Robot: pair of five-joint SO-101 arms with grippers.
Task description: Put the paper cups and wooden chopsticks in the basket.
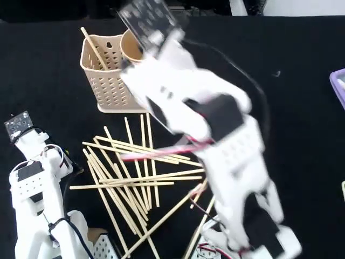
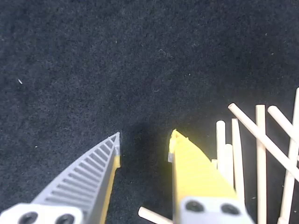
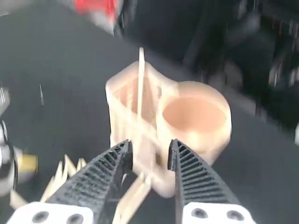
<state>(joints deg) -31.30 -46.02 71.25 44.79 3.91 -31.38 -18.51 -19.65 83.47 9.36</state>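
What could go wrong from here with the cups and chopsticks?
1. The right pincer hangs partly open close to the basket and paper cup; it could knock either over.
2. The chopsticks lie crossed in a pile, so lifting one may drag or scatter others.
3. The chopstick standing in the basket could be bumped out.

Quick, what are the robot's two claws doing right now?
Left gripper: open, holding nothing.
Right gripper: partly open.

I can read nothing here: no words, numbers, labels or signs on anything in front of me.
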